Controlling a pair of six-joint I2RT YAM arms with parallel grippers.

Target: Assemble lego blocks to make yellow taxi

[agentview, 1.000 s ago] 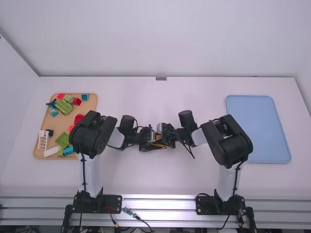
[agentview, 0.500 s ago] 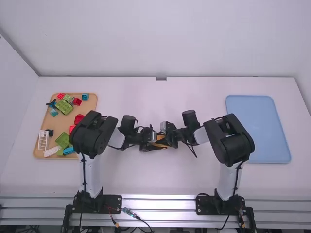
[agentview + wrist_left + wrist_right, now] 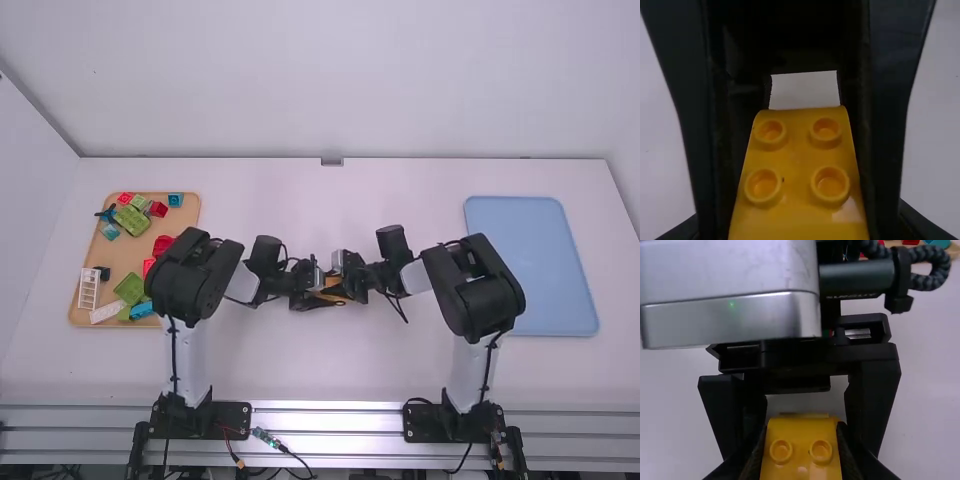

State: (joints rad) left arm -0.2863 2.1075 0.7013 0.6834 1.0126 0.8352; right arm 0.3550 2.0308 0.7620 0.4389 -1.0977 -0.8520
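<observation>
- Table [image 3: 420,370], white and matte, stretches across the room's width, with a white back wall [image 3: 330,80] beyond its far edge and a side wall [image 3: 25,220] at the left.
- A small grey fitting [image 3: 332,161] sits near the middle of that far edge.
- Along the near edge runs a ribbed metal rail [image 3: 330,412], where both arm bases stand; cables [image 3: 288,452] trail beside the left base.
- At the left lies a wooden tray [image 3: 128,253]. On it: a white ladder-like piece [image 3: 88,288], a long white piece [image 3: 107,312], a small black piece [image 3: 103,272], and red, green and blue blocks; one blue block [image 3: 175,199] is at the far right corner.
- At the right lies a flat blue tray [image 3: 530,265].
- Between the trays, at the middle, is the yellow block [image 3: 798,155], four round studs on the face in the left wrist view.
- The right gripper [image 3: 343,289] is closed around the yellow block, a finger against each side.
- The left gripper [image 3: 322,293] faces it and grasps the same block.
</observation>
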